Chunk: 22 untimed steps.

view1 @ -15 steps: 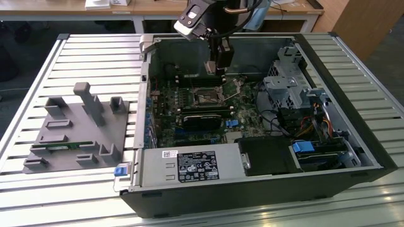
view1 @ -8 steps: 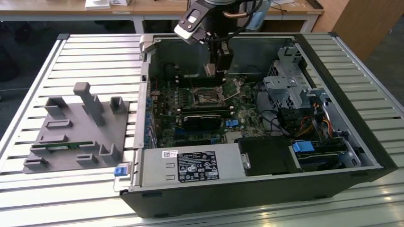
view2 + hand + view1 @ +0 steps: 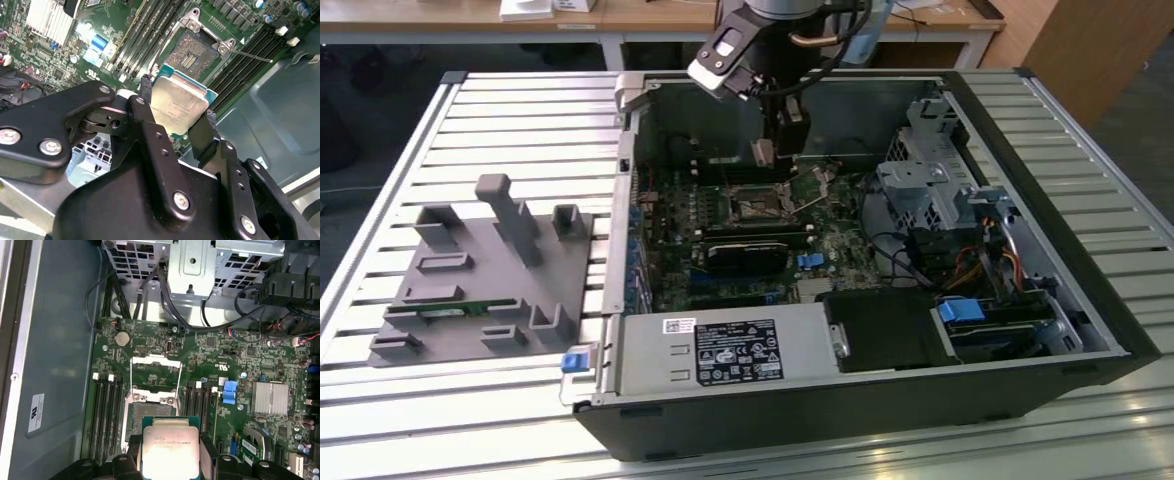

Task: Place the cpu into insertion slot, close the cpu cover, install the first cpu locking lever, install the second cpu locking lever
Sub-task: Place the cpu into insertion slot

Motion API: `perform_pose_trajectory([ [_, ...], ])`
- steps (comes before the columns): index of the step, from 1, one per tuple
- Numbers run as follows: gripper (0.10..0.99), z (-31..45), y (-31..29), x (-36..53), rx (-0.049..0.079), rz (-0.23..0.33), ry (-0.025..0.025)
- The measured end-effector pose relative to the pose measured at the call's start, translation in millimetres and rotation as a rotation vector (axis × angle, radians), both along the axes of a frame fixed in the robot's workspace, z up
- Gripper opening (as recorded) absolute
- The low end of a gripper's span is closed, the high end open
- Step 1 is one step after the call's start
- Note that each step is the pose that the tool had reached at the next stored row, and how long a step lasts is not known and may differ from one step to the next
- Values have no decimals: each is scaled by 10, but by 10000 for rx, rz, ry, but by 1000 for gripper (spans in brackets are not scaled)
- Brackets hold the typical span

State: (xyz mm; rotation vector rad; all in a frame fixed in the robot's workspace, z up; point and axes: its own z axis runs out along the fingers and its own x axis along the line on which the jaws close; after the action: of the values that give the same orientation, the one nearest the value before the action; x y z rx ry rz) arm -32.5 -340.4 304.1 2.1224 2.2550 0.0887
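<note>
My gripper [image 3: 769, 152] is shut on the cpu [image 3: 179, 106], a flat square chip with a dull silver top, pinched by two opposite edges between black fingers [image 3: 145, 100]. It hangs inside the open computer case, above the motherboard and just to one side of the insertion slot [image 3: 758, 205]. The slot [image 3: 192, 52] lies bare with a dark centre and a metal frame. In the first wrist view the cpu [image 3: 171, 447] sits beside the slot [image 3: 150, 414], and the cpu cover [image 3: 155, 371] stands swung open beyond it. A thin wire lever [image 3: 250, 54] sticks out from the slot's corner.
Long black memory slots [image 3: 107, 415] flank the socket on both sides. A black block [image 3: 747, 255] lies on the board near the socket. The drive cage [image 3: 927, 190], cables [image 3: 987, 265] and power supply [image 3: 720, 350] crowd the case. A grey fixture [image 3: 480, 270] sits outside, at the exterior view's left.
</note>
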Motion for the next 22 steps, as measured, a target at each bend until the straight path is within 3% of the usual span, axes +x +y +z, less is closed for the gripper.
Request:
perform_pose_trajectory([
  [22, 541, -97, 0, 0, -48, -115, -1],
])
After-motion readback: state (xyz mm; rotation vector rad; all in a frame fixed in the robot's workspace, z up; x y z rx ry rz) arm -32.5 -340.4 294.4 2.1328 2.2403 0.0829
